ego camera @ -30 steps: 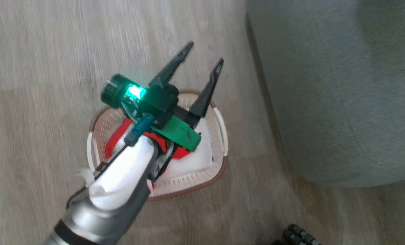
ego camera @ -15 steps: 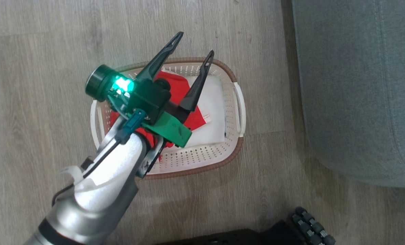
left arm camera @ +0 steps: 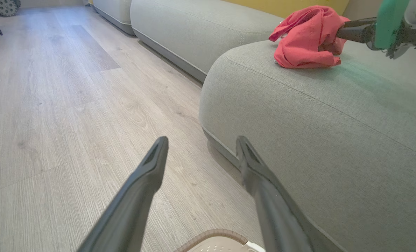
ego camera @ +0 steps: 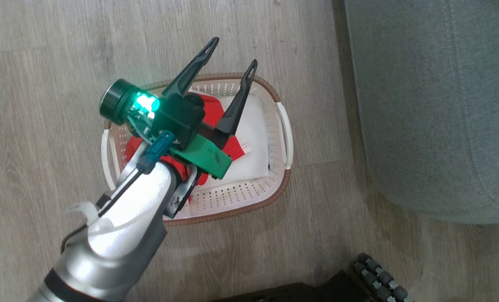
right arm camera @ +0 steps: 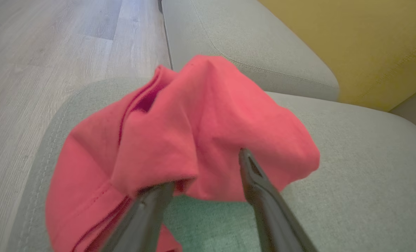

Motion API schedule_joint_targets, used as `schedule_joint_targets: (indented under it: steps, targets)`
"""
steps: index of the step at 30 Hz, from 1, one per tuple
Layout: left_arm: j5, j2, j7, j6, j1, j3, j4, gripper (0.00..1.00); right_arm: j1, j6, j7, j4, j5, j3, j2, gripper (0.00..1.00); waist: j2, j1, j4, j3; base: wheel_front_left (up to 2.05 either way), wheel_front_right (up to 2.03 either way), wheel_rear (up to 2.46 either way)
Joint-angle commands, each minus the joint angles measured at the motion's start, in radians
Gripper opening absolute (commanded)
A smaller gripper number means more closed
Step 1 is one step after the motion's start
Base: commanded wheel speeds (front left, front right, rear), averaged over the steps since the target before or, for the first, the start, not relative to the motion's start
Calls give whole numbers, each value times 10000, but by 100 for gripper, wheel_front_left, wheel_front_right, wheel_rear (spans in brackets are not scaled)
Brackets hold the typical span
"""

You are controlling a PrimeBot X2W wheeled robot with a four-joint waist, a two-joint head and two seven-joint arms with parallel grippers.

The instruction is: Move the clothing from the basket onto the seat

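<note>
The cream basket [ego camera: 232,195] stands on the floor left of the grey-green seat [ego camera: 434,105]. Red clothing [ego camera: 213,111] lies in it beside a white cloth [ego camera: 253,126]. My left gripper [ego camera: 233,51] hovers above the basket, open and holding nothing, its fingertips past the far rim. The left wrist view looks between those open fingers [left arm camera: 201,140] at the floor, the basket rim [left arm camera: 214,233] and the seat [left arm camera: 333,140]. A second red garment [left arm camera: 305,38] lies bunched on the seat, with my right gripper [left arm camera: 354,33] against it. That gripper [right arm camera: 201,171] is open; the garment [right arm camera: 201,122] drapes over one fingertip.
Wood floor [ego camera: 43,105] surrounds the basket. My dark base with small wheels [ego camera: 379,277] shows at the lower right. A further sofa cushion [left arm camera: 194,31] lies beyond the seat, and a yellow sofa backrest stands behind it.
The head camera has swung, so basket and seat shifted in the picture. My left gripper stays open above the basket.
</note>
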State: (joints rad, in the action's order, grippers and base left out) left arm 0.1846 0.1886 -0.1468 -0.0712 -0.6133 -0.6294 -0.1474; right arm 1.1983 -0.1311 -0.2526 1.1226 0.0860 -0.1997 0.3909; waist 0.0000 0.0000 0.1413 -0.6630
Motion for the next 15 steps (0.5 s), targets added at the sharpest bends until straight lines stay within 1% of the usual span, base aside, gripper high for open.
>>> schedule_joint_targets:
  steps: [1,6,9,10,15]
  targets:
    - [124,157,-96,-70,-115,336,215,100,-470,4,-90,-543,-126,57,-31,100,0,0,18,143,0,0,0]
    - [324,190,-283,-167,13,476,-55,100,-1621,4,-90,-1439,-765,640,-119,100,0,0,112,582,0,0,0]
    - [450,169,-404,-234,133,550,-224,100,-2157,4,-91,-1921,-1260,959,-118,100,0,0,126,885,0,0,0]
    - [450,169,-404,-234,133,550,-224,100,-2157,4,-91,-1921,-1260,959,-118,100,0,0,126,885,0,0,0]
    - [722,228,-625,-421,458,828,-388,100,-3077,4,-91,-2855,-2024,1565,129,100,0,0,-16,1603,0,0,0]
